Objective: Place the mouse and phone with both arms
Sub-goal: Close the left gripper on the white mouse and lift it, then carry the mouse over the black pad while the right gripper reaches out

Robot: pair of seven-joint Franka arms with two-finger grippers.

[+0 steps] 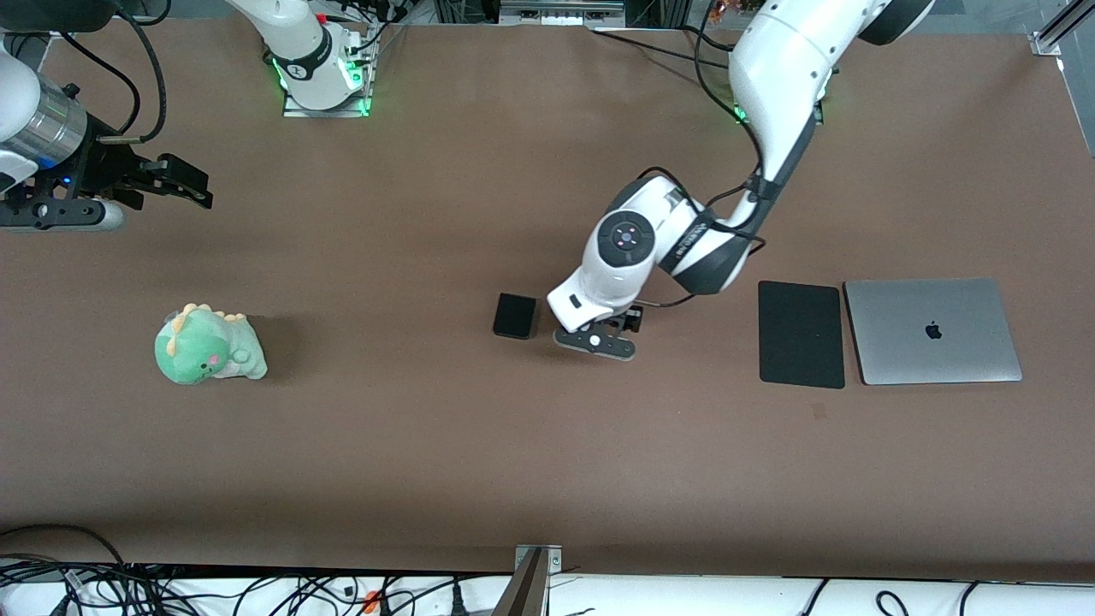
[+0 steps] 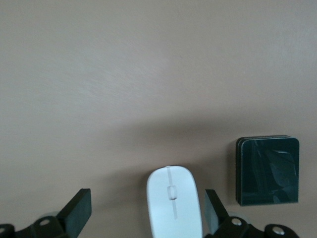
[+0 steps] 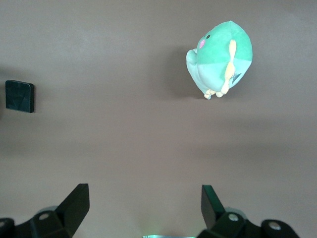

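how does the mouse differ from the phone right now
The mouse is white and oval; the phone is black and squarish with rounded corners. The mouse lies between the open left gripper's fingers; the phone lies beside it, outside them. Both rest flat on the table.

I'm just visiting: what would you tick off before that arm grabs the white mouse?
1. Left gripper open: ok.
2. Mouse lies between its fingers: ok, nearer one finger.
3. Phone apart from the mouse, beside it: ok.
4. Mouse pad bare beside the laptop: ok.
5. Right gripper open, waiting above bare table at its own end: ok.
6. Plush dinosaur well away from the mouse: ok.
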